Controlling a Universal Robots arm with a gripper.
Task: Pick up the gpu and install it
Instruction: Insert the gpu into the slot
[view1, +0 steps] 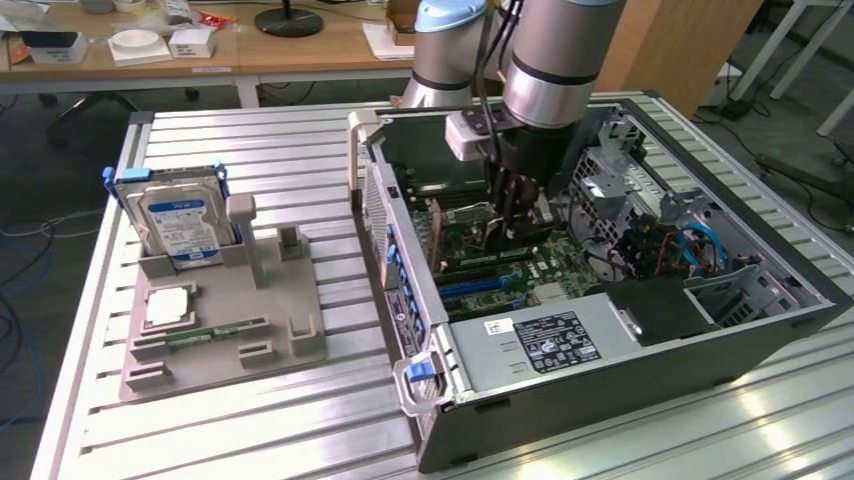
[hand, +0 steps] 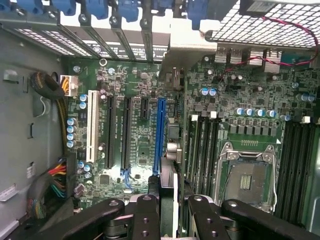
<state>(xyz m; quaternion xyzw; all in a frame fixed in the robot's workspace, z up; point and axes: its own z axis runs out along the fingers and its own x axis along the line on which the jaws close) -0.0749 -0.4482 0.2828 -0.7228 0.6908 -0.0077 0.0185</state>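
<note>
Wrist view | jaws clamped on the gpu (hand: 171, 172), seen edge-on between them | gpu's long axis parallel to the blue slot (hand: 161, 132), just beside it, apparently not yet seated | exterior view: arm reaches down into the open case (view1: 601, 400) on the worktop (view1: 267, 420)

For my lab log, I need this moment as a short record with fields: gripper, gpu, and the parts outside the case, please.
gripper: shut on the gpu, inside the open computer case
gpu: edge-on, close beside the blue slot; seated or not, cannot tell
hard drive: upright in grey holder, exterior view's left
memory stick: lying on grey holder
</note>
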